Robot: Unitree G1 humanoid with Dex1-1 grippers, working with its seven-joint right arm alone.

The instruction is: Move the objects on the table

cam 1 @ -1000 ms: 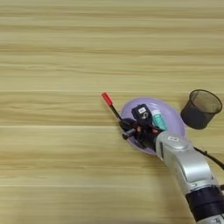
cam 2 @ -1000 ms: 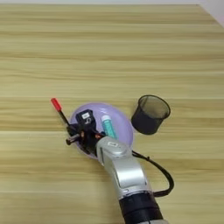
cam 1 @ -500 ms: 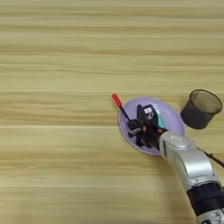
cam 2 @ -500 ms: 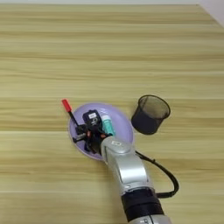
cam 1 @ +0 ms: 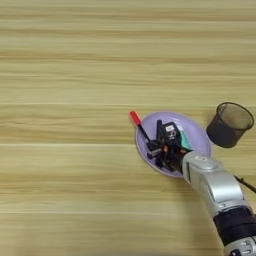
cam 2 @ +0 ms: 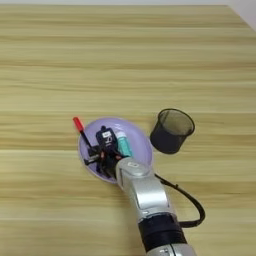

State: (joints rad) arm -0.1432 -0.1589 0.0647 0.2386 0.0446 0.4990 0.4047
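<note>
The hand (cam 1: pixel 161 150) sits over a purple plate (cam 1: pixel 196 134) on the surface (cam 1: pixel 75 75), masking the lower end of the pen (cam 1: pixel 138 126); only its red cap juts past the rim. Whether the fingers grip it cannot be made out. The tube (cam 2: pixel 123 145) lies half-hidden alongside. A mesh cup (cam 2: pixel 171 131) stands apart.

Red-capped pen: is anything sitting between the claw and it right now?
Nothing visible does. The claw is already at the red-capped pen, over the purple plate. The mesh cup stands off to the right, apart from both.
</note>
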